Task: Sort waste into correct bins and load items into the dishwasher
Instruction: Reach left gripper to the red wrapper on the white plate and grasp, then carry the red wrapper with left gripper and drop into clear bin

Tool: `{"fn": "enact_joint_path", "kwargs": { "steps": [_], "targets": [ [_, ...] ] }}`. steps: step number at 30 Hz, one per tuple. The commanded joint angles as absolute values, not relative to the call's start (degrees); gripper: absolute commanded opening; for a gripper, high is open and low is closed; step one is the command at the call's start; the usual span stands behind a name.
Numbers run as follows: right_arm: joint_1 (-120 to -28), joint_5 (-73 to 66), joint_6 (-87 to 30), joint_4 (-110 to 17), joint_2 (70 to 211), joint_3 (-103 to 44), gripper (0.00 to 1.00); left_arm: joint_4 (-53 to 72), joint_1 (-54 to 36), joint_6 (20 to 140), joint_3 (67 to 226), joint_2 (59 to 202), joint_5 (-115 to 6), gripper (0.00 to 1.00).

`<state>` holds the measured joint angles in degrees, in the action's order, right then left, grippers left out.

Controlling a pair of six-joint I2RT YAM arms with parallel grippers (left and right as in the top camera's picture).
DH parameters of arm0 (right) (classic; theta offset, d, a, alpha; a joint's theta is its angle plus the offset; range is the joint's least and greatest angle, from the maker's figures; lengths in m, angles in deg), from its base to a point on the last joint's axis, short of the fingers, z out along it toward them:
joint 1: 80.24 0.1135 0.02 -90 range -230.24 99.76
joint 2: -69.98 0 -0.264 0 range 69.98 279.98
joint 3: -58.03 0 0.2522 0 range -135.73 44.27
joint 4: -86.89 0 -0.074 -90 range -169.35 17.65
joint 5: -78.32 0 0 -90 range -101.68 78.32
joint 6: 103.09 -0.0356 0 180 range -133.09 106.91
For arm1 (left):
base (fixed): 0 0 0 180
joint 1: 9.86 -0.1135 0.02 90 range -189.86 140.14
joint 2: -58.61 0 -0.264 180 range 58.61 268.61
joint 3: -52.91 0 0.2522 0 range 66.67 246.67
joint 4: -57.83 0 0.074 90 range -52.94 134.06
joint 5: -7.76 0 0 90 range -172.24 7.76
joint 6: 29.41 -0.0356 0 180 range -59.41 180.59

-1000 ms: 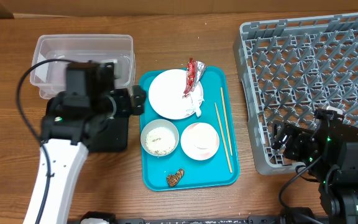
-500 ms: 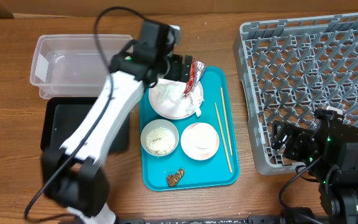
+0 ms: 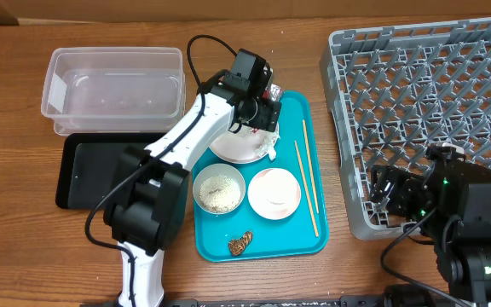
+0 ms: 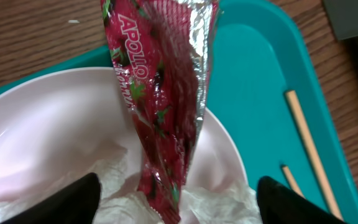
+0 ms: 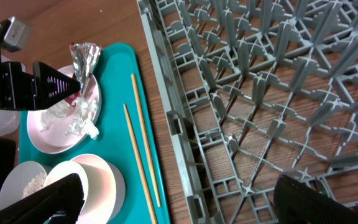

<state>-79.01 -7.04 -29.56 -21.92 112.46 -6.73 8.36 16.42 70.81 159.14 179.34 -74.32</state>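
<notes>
Overhead: the left gripper (image 3: 255, 109) hung over the top edge of the plate (image 3: 235, 147) on the teal tray (image 3: 301, 239), hiding most of the wrapper (image 3: 270, 89); the napkin (image 3: 268, 145) lay at the plate's right side; a rice bowl (image 3: 219, 188), pink bowl (image 3: 274, 193) and lump (image 3: 240, 244) sat below, chopsticks (image 3: 306, 175) along the tray's right side; the tub (image 3: 113, 89) and black tray (image 3: 83, 170) lay to the left, both holding nothing; the right gripper (image 3: 390, 192) waited by the rack (image 3: 433, 94).

Left wrist: the fingers (image 4: 67, 200) stood spread wide, the wrapper (image 4: 160, 106) between them, untouched, leaning on the plate (image 4: 42, 124) above the napkin (image 4: 114, 180).

Right wrist: the fingers (image 5: 48, 202) stood wide apart, holding nothing, above the rack (image 5: 278, 93) edge; chopsticks (image 5: 143, 143) lay near it.
</notes>
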Motion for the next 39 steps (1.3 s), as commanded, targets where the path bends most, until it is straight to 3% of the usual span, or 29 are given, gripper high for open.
{"fn": "enact_joint_path", "kwargs": {
  "steps": [1,2,4,17,20,24,29,39],
  "targets": [
    [-78.8,-7.1,-29.4,-21.9,112.6,-8.1,1.0,9.1,16.8,70.4,160.6,181.0,-73.6,0.71],
    [-78.8,-7.1,-29.4,-22.0,112.6,-8.1,1.0,9.3,16.8,70.4,160.6,181.1,-73.6,0.6],
    [-78.8,-7.1,-29.4,-22.0,112.6,-8.1,1.0,9.7,16.8,70.4,160.5,181.2,-73.7,0.51],
    [-78.8,-7.1,-29.4,-21.9,112.6,-8.1,1.0,10.2,17.1,70.4,160.5,182.7,-73.8,0.46],
    [-78.8,-7.1,-29.4,-21.9,112.6,-8.1,1.0,10.2,17.1,70.4,160.5,183.0,-73.8,0.4],
    [-78.8,-7.1,-29.4,-21.9,112.6,-8.1,1.0,10.1,17.2,70.4,160.5,183.0,-73.8,0.27],
    [-78.8,-7.1,-29.4,-21.9,112.6,-8.1,1.0,9.8,17.2,70.4,160.5,183.0,-73.8,0.04],
    [-78.8,-7.1,-29.4,-21.9,112.6,-8.1,1.0,7.2,15.0,70.4,163.2,179.0,-74.3,0.04]
  ]
}}
